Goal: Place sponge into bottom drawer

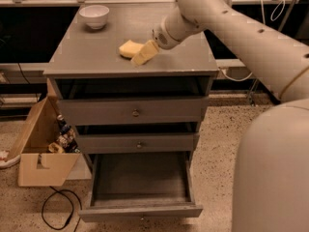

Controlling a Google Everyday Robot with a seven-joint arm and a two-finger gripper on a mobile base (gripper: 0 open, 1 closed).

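Observation:
The pale yellow sponge (128, 48) lies on the grey cabinet top (96, 52), near the middle. My gripper (144, 53) reaches in from the right and sits right at the sponge's right end, low over the top and covering part of it. I cannot tell whether it touches the sponge. The bottom drawer (140, 211) is pulled out wide at the foot of the cabinet, and its tray holds nothing.
A white bowl (94, 16) stands at the back left of the cabinet top. The two upper drawers (135, 112) with round knobs are shut. A tan cardboard box (41, 151) with bottles stands on the floor at the left, with a black cable (58, 209) beside it.

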